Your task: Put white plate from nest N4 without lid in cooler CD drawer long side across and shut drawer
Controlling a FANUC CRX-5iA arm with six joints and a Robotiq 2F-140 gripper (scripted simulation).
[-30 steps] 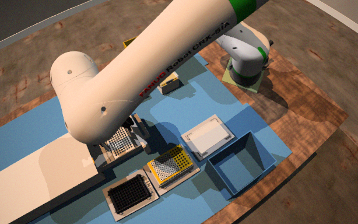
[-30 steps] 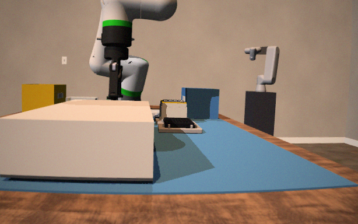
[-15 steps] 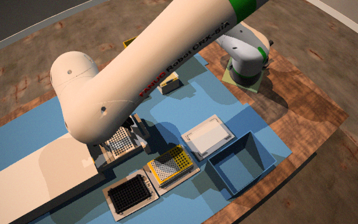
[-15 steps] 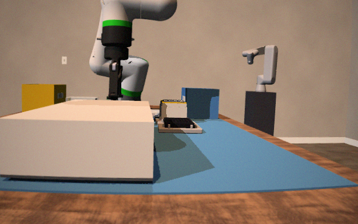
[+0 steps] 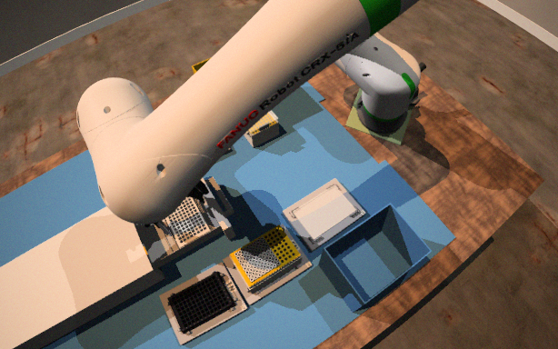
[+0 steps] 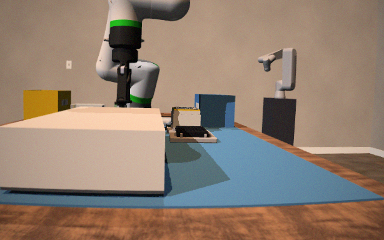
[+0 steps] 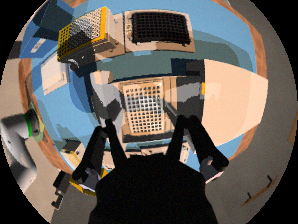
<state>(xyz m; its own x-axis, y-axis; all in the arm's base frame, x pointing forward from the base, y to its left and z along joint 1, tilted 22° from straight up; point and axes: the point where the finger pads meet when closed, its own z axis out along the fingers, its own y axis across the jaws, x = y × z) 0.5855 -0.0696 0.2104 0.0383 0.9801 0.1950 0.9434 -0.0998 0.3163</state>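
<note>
The white plate (image 7: 143,108) is lying in the open drawer (image 5: 156,254) — placing looks done. The claw (image 7: 148,155) is hanging released at 6 o'clock of it, gripping nothing; shutting the drawer is remaining.

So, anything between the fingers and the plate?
Nothing visible. In the wrist view the white plate lies in the open drawer, straight ahead of the open fingers, with no object across the gap. The arm hides part of it from above.
</note>
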